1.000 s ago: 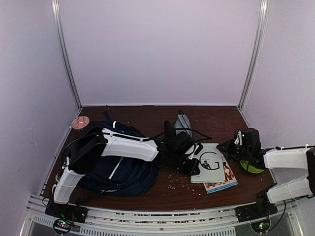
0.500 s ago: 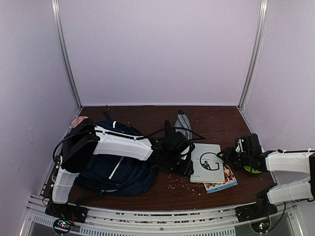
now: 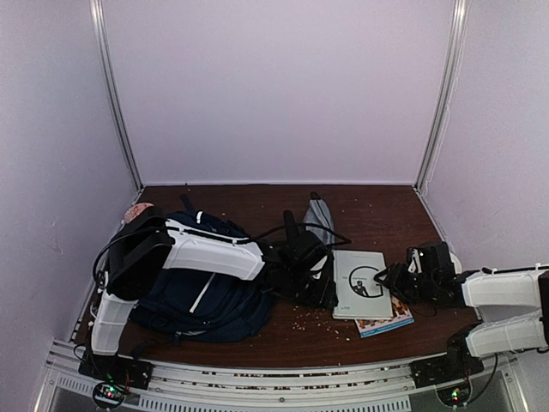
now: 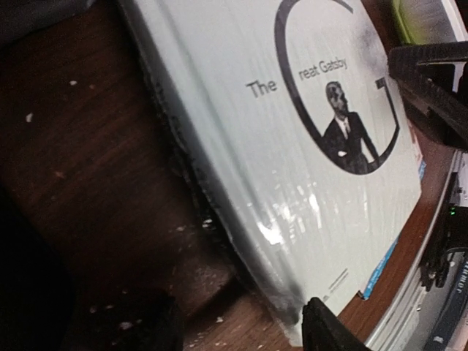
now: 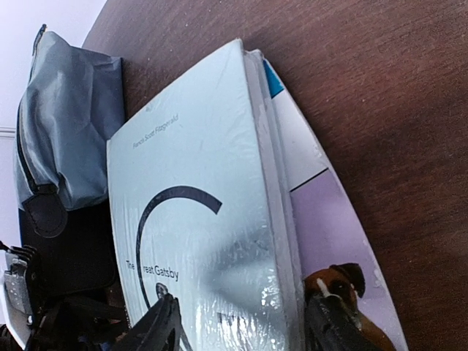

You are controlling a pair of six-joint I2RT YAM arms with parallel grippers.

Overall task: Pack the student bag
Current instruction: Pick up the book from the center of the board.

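While the navy backpack (image 3: 214,311) lies at the table's (image 3: 377,215) left, both arms flank the Great Gatsby book (image 3: 360,279). The left gripper (image 4: 234,327) is spread wide at its corner, and the right gripper (image 5: 245,325) is parted astride its edge, seemingly not pinching. This looks like the book pickup; next they must close, lift and carry it bagward.

student bag (image 3: 206,292): navy-blue fabric, one white stripe. table (image 3: 257,202): dark brown wood grain, scattered pale specks. upper book (image 5: 190,219): pale mint cover under glossy wrap, large black ring-shaped letter, black title lettering, a figure in a black suit. lower book (image 5: 322,219): white, with a blue corner, a lilac panel and a brown-and-white dog. pouch (image 5: 66,117): blue-grey, black zip. both arms: white shells, black joints. object (image 4: 417,18) by the book: yellow-green.
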